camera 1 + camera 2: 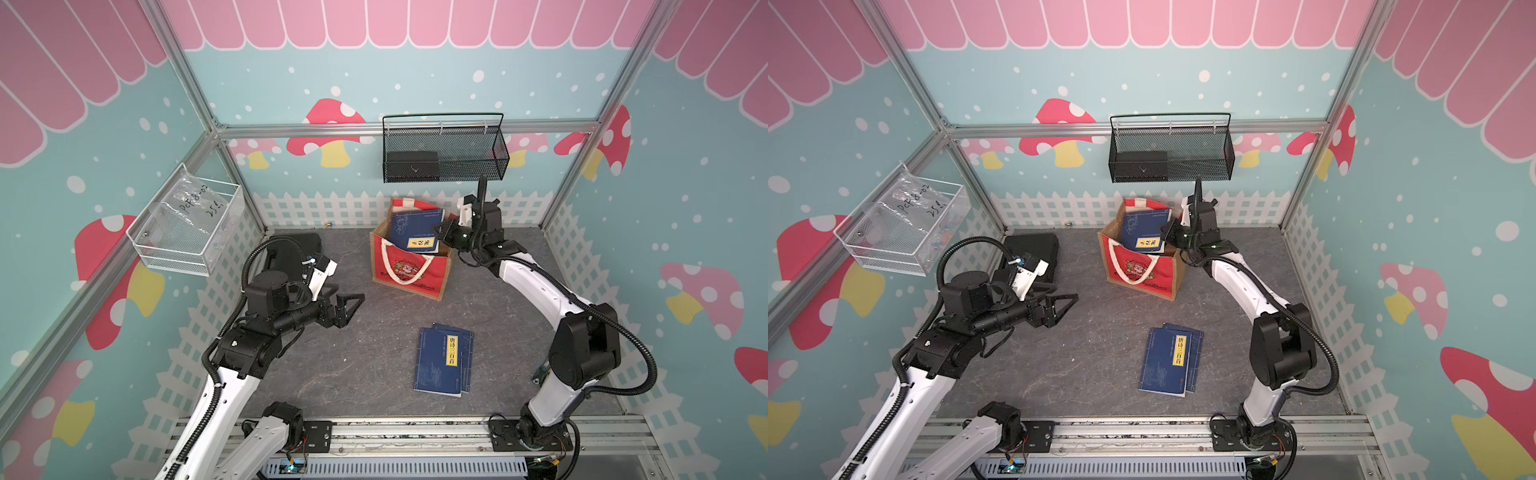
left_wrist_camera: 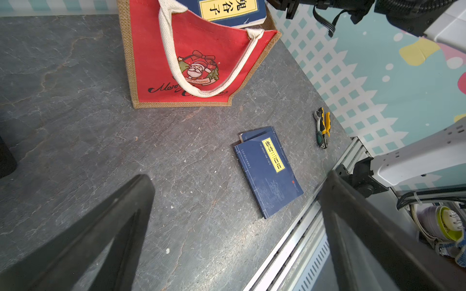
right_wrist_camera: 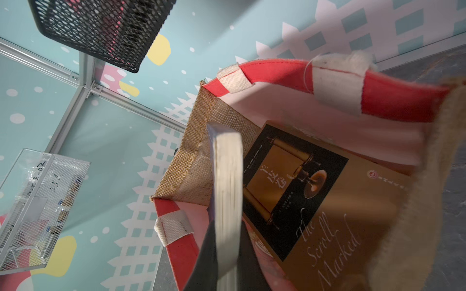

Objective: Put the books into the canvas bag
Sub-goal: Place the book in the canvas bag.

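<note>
The lower blue book point(image 2: 256, 134) lies mostly hidden beneath the upper blue book point(image 2: 268, 173).

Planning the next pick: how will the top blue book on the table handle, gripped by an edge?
Thin paperback, so the top blue book is probably light and bendy. Lying flat on another book, it may slide when nudged.

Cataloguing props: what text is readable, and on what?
"唐诗三百首": flat blue book.
"鬼谷子": tilted blue book in bag.
"Merry Christmas": bag front.
"羊皮卷", "The Scroll Marked": black-gold book in bag.
"PCF-8-02", roughly: pouch.
Small print: unreadable.
</note>
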`<state>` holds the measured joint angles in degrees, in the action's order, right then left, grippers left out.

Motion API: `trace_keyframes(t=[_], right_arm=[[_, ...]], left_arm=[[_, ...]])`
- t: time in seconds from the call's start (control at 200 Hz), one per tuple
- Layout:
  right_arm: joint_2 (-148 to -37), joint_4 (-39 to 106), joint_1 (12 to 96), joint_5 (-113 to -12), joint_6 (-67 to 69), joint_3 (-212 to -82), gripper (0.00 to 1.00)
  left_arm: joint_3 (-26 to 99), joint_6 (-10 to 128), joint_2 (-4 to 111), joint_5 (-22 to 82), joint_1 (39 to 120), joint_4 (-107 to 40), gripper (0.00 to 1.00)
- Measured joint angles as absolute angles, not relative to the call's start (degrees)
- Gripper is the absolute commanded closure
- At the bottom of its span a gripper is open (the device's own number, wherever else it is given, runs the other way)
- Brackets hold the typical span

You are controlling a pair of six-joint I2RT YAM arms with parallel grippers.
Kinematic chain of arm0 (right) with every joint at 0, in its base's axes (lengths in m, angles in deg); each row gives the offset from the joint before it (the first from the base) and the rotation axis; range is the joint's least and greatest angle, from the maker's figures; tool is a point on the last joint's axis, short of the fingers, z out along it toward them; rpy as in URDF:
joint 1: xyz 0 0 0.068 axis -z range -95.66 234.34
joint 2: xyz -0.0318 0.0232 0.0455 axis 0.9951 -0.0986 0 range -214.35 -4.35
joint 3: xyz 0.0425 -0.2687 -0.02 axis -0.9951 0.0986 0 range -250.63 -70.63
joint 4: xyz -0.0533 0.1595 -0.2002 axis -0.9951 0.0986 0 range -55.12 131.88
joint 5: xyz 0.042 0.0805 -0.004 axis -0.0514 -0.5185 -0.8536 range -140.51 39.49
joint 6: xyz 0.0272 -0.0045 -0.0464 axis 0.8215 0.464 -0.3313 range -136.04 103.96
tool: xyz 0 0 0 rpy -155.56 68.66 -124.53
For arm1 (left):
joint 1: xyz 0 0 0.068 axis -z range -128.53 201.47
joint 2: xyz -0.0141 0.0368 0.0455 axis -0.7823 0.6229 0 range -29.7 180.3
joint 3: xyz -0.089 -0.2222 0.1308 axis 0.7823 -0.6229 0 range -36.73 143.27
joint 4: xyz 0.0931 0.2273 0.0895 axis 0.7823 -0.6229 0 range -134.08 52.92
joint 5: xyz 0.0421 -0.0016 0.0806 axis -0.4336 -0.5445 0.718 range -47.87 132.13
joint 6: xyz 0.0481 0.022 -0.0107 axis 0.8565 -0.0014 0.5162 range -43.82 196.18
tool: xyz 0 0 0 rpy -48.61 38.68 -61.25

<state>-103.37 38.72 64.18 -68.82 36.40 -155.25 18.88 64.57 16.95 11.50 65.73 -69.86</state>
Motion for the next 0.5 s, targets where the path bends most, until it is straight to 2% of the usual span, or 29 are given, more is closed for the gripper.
trace_keyframes(t=[0.185,0.38,0.5], right_arm=[[-107.37,39.27,62.34,-64.99,39.4,-157.04,0.9],[-108.55,40.23,62.1,-61.78,41.06,-158.14,0.68],[-108.64,41.45,62.1,-60.8,41.56,-159.73,0.48]], left_arm=[[16.43,60.65,16.89,11.52,65.86,-66.18,0.01],[12.11,55.54,17.17,11.52,67.18,-62.23,0.01],[11.12,53.22,18.68,11.55,68.57,-60.63,0.01]])
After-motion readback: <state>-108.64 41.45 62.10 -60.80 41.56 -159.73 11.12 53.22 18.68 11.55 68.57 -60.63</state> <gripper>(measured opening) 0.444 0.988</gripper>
